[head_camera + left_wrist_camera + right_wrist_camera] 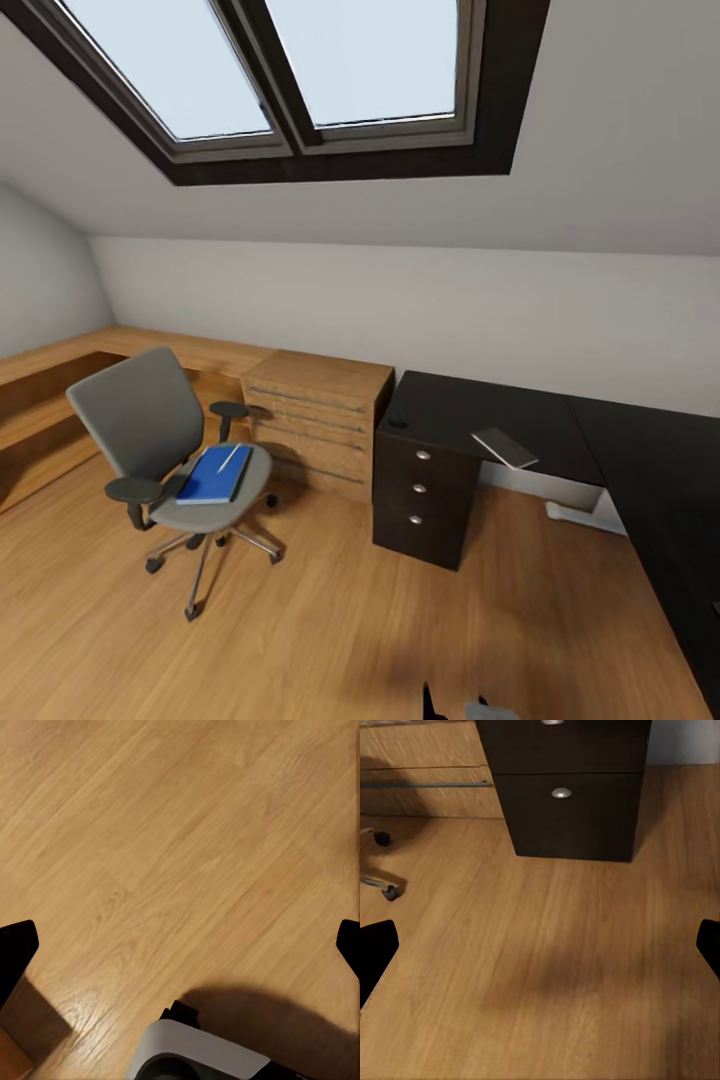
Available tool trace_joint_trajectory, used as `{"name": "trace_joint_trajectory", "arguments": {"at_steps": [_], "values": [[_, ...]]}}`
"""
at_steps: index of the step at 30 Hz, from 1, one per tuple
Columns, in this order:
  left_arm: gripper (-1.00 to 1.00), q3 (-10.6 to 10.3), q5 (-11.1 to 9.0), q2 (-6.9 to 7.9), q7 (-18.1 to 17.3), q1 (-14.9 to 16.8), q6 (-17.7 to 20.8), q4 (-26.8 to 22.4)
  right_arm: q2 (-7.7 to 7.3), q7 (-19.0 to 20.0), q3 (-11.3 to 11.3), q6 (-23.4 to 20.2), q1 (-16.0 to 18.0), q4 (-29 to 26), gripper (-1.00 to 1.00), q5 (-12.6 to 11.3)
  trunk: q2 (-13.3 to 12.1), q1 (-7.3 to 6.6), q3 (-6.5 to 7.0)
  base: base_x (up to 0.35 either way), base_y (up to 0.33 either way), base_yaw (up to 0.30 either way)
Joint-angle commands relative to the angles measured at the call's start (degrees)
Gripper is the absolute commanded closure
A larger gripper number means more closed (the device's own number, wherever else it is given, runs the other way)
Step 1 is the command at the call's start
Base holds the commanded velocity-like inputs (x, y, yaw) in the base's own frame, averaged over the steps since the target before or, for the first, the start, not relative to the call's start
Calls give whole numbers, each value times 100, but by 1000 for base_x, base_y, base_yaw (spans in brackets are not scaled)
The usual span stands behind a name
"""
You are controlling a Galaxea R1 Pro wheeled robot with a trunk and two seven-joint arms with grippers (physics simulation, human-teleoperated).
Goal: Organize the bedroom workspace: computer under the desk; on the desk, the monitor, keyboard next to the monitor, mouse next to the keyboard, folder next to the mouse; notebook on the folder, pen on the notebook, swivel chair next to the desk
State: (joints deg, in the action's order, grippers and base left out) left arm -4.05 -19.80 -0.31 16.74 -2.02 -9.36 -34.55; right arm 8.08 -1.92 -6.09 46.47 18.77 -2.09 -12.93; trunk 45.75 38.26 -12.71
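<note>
Two skylight panes (300, 60) sit in the sloped ceiling of the bedroom (600, 200). On the wood floor (330, 630) at the left stands the swivel chair (165, 455), well apart from the desk (500, 425) at the right. The blue folder (212, 476) lies flat on the chair seat, and the pen (230, 459) rests on top of it. A thin grey notebook (505, 447) lies on the black desk top, at its near edge beside the drawer unit (420, 495). A low wooden cabinet (320, 420) stands between chair and desk.

The left gripper (180, 945) has its fingers spread wide over bare floor, empty. The right gripper (540, 945) is likewise spread wide and empty, above the floor facing the drawer unit.
</note>
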Motion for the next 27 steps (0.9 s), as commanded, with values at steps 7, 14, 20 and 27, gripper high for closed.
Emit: {"name": "trace_joint_trajectory", "arguments": {"at_steps": [7,14,20,27], "values": [[-100,-46,103,-42,38,0,27,-905,-16,-143,-51,200,30,-894,-100,-35,-278,-150,120,330,0,0],[-100,-92,592,-275,69,0,1053,-2730,-22,-773,-51,-2023,276,-2814,-100,-18,-558,-304,245,329,0,0],[-100,-95,678,-332,79,0,2286,-4063,-179,-974,-24,-4116,564,-3924,-100,-29,-799,-435,353,329,0,0],[-100,-131,701,-398,68,0,2903,-4514,-300,-1103,-52,-5115,874,-3782,-100,240,-1080,-589,479,329,0,0]]}}
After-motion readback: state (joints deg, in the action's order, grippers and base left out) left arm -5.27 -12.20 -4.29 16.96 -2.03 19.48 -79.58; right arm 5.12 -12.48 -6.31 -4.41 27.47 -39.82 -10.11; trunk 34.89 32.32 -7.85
